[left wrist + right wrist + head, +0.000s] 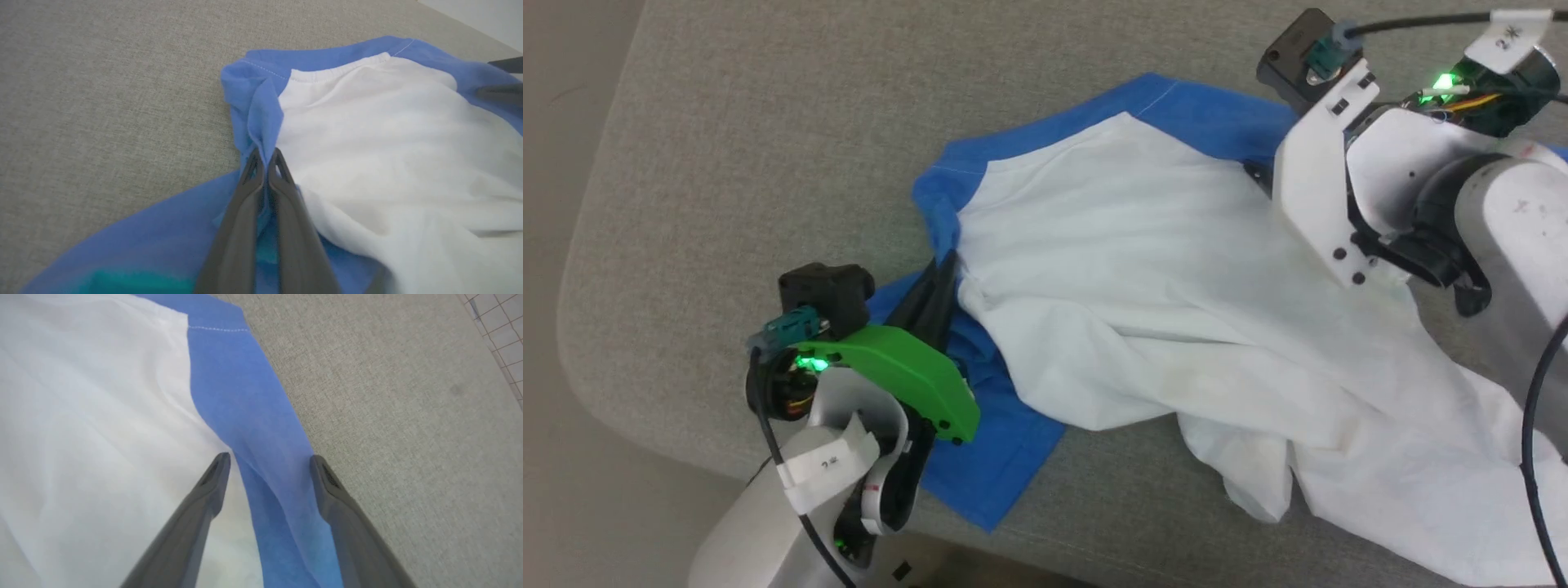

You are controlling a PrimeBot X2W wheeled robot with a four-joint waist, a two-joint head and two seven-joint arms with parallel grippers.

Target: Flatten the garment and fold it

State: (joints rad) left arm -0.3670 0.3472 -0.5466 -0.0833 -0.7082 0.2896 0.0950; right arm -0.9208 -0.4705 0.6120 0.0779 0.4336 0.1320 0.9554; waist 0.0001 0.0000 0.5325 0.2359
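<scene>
1. The garment [1143, 269] lies crumpled on the grey padded surface [768, 122]; its white body spreads from the middle toward the robot's right; a blue sleeve [988, 457] juts toward the near edge beside the left arm; the hem end at the lower right is bunched in folds.
2. The left gripper [267, 159] is pinched tight on a ridge of blue cloth at the seam where sleeve meets white body; the cloth rises in a small peak between its 2 fingers.
3. The right gripper [269, 465] stands spread wide with nothing held; 1 finger is over white cloth, the other at the outer edge of the blue band [245, 396], so the band runs between them; whether the tips touch the cloth I cannot tell.
4. I judge the step in hand to be flattening, with the right side not yet gripped; the right fingers should close on the blue band at a spot matching the left pinch; both arms should then draw apart evenly and low over the surface, so the shoulder line goes taut without dragging the hem into new creases; a lopsided pull would likely skew the garment.
5. Writing: the right arm's tag [1511, 37], white on its cable, shows a 2 and a small star-like mark; the left arm's tag [829, 465] bears a 2 and another mark too small to read; no brand or print shows on the garment.
</scene>
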